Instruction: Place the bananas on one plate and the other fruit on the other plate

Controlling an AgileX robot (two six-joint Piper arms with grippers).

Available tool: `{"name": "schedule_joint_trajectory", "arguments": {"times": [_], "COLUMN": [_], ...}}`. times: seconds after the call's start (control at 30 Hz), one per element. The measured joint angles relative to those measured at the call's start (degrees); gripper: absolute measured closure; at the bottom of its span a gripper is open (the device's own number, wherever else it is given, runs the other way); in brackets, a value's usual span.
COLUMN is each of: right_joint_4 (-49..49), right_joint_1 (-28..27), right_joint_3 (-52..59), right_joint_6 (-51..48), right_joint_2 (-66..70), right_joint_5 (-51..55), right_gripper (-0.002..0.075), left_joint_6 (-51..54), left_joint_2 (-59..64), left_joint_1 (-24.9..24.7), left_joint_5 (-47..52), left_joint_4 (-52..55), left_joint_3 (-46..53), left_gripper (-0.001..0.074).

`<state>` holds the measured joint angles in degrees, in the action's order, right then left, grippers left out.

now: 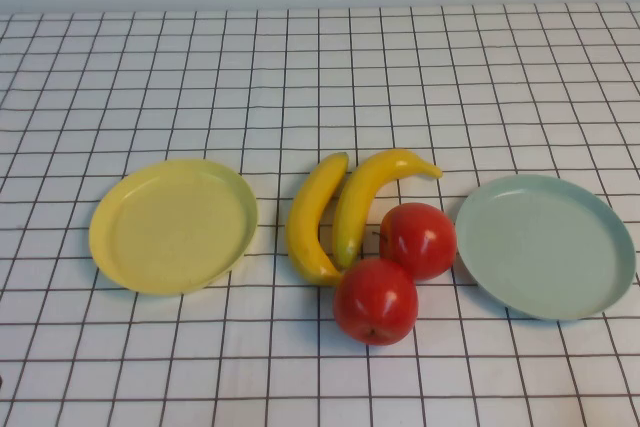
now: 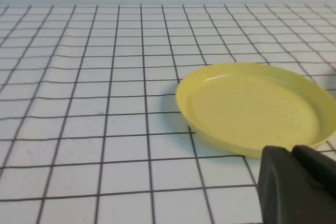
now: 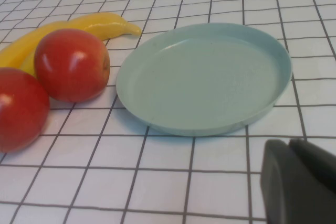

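Two yellow bananas [image 1: 312, 217] [image 1: 372, 195] lie side by side at the table's middle. Two red apples [image 1: 418, 239] [image 1: 375, 299] touch each other just right of and in front of them. The pale yellow plate [image 1: 172, 227] is empty on the left, and the pale blue-green plate [image 1: 545, 245] is empty on the right. Neither gripper shows in the high view. My left gripper [image 2: 291, 151] is shut and empty, just short of the yellow plate [image 2: 252, 106]. My right gripper [image 3: 290, 145] is shut and empty, near the blue-green plate [image 3: 205, 77], with the apples [image 3: 72, 65] [image 3: 18, 108] and a banana [image 3: 105, 23] beyond.
A white cloth with a black grid [image 1: 320, 77] covers the whole table. A pale wall runs along the far edge.
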<state>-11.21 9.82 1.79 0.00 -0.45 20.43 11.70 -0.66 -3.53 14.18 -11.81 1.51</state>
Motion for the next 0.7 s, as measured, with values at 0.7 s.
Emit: {"name": "schedule_joint_trajectory", "arguments": {"times": [0.7], "right_joint_4": [0.0], "right_joint_1": [0.0], "right_joint_3": [0.0], "right_joint_6": [0.0], "right_joint_2": [0.0], "right_joint_5": [0.0], "right_gripper": [0.0743], "left_joint_6": [-6.05], "left_joint_2": [0.0], "left_joint_1": [0.0], "left_joint_5": [-4.34], "left_joint_4": [-8.19], "left_joint_3": [0.0], "left_gripper": [0.0733]}}
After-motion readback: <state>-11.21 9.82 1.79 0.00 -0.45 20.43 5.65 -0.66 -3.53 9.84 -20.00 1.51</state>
